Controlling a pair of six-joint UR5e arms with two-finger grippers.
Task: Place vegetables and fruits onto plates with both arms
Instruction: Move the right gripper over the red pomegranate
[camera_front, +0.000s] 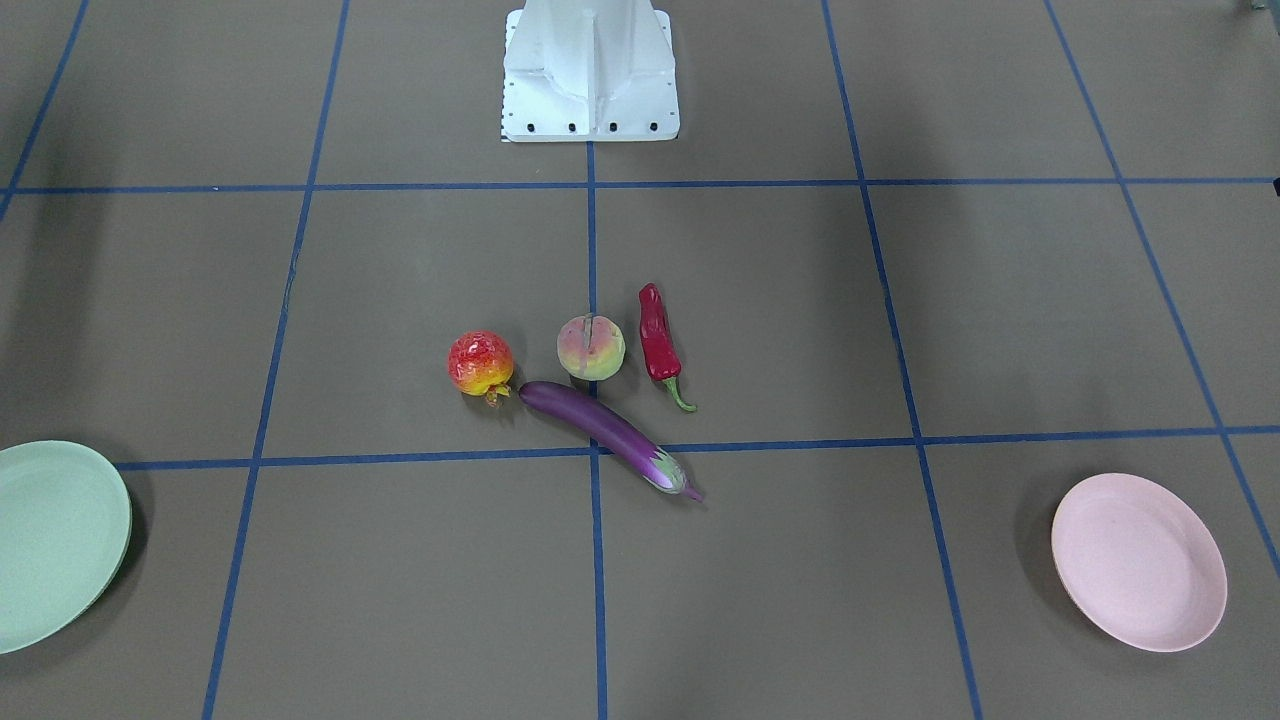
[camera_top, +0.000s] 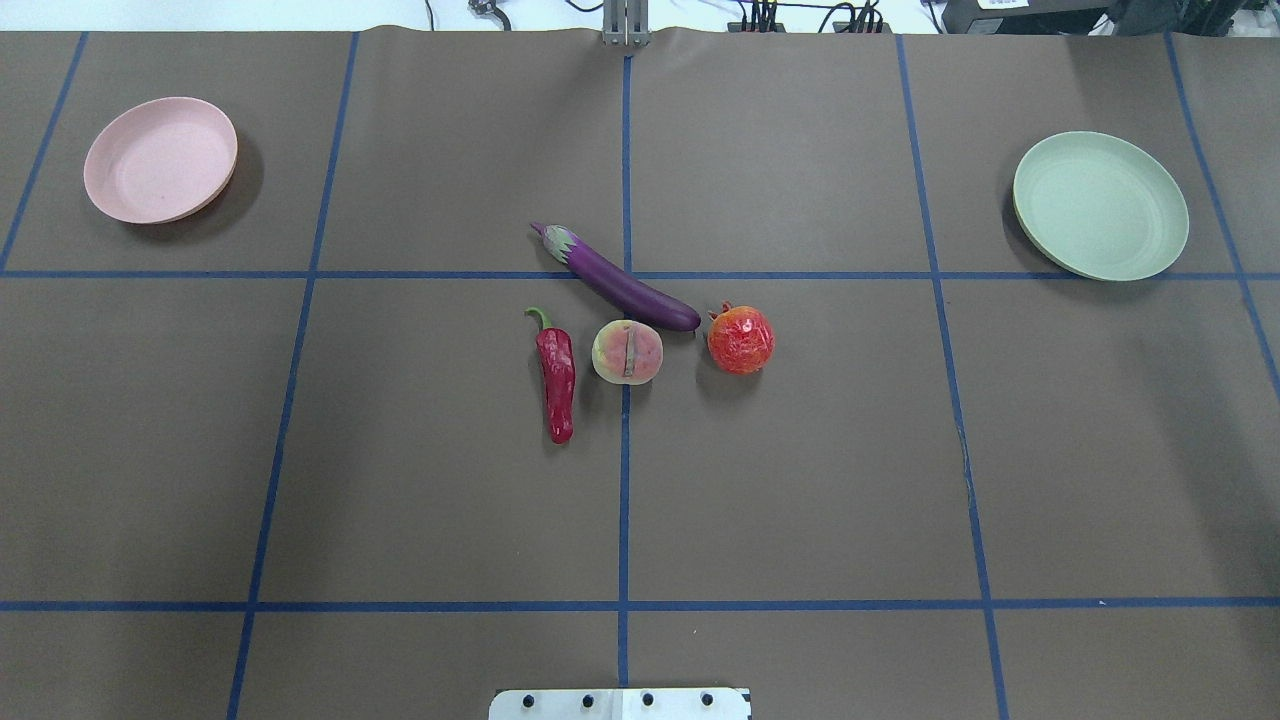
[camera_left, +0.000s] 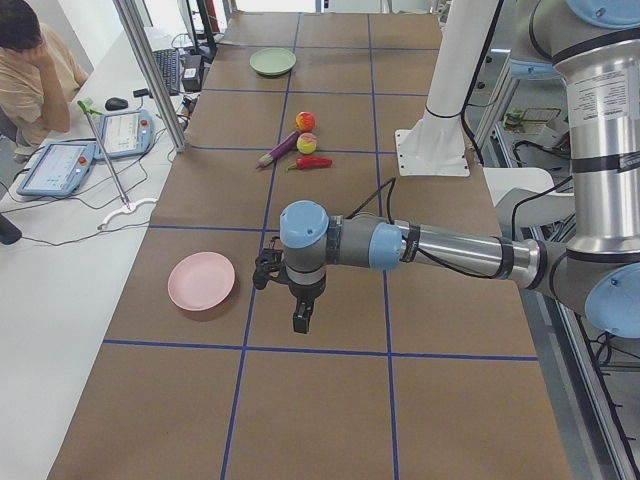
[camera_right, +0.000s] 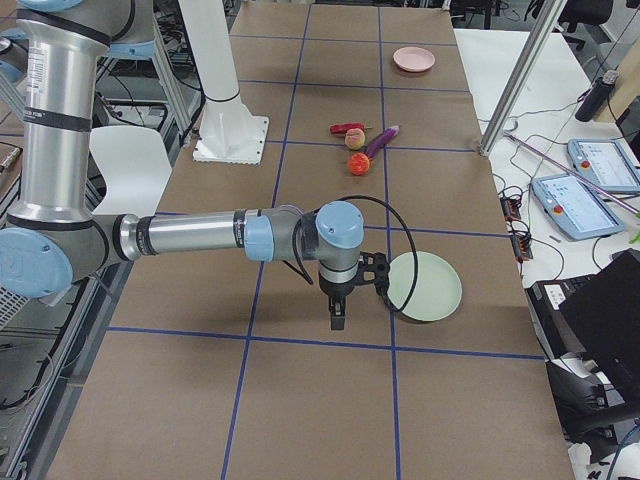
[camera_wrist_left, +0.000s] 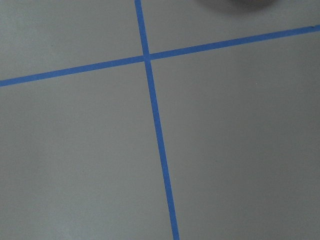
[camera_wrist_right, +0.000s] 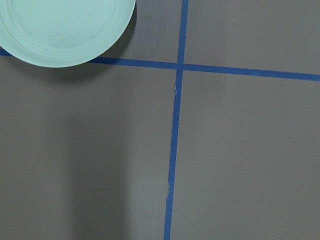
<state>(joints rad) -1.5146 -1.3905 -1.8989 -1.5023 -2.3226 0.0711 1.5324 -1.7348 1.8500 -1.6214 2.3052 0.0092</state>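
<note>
Four items lie in a cluster at the table's middle: a purple eggplant (camera_top: 620, 283), a red chili (camera_top: 556, 375), a peach (camera_top: 627, 351) and a bumpy red-and-yellow fruit (camera_top: 741, 340). The pink plate (camera_top: 160, 160) sits far left and the green plate (camera_top: 1100, 205) far right, both bare. My left gripper (camera_left: 300, 322) hangs over the table just beside the pink plate (camera_left: 202, 281). My right gripper (camera_right: 337, 320) hangs beside the green plate (camera_right: 425, 285). Both show only in the side views, so I cannot tell whether they are open or shut. Neither is near the produce.
The white pedestal base (camera_front: 590, 75) stands at the robot's edge of the table. Blue tape lines (camera_top: 625, 480) grid the brown surface. A person (camera_left: 35, 75) sits at a side desk with tablets. An aluminium post (camera_right: 515, 85) stands beyond the far table edge.
</note>
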